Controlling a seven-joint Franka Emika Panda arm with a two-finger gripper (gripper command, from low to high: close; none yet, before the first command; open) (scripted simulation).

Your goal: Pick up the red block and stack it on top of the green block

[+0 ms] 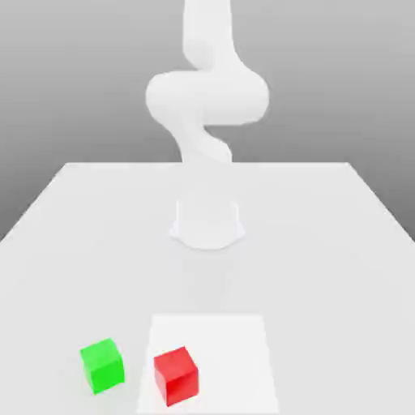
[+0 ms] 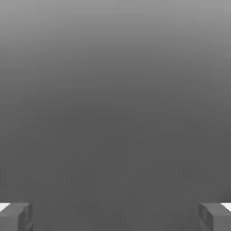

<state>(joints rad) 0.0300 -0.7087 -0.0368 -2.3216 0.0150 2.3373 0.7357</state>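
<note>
The red block (image 1: pixel 176 375) sits on the white table (image 1: pixel 324 243) near its front edge, a little left of centre in the exterior view. The green block (image 1: pixel 103 365) rests on the table just to the red block's left, a small gap between them. The white arm (image 1: pixel 207 97) rises from its base and leaves the exterior view at the top. In the hand view my gripper (image 2: pixel 115 217) is open, its two grey fingertips (image 2: pixel 16 216) far apart, with nothing between them and only a grey backdrop beyond.
The arm's round base (image 1: pixel 207 223) stands mid-table, behind the blocks. A brighter white rectangle (image 1: pixel 235 340) marks the table surface under and around the red block. The table's side edges slant outward toward the front.
</note>
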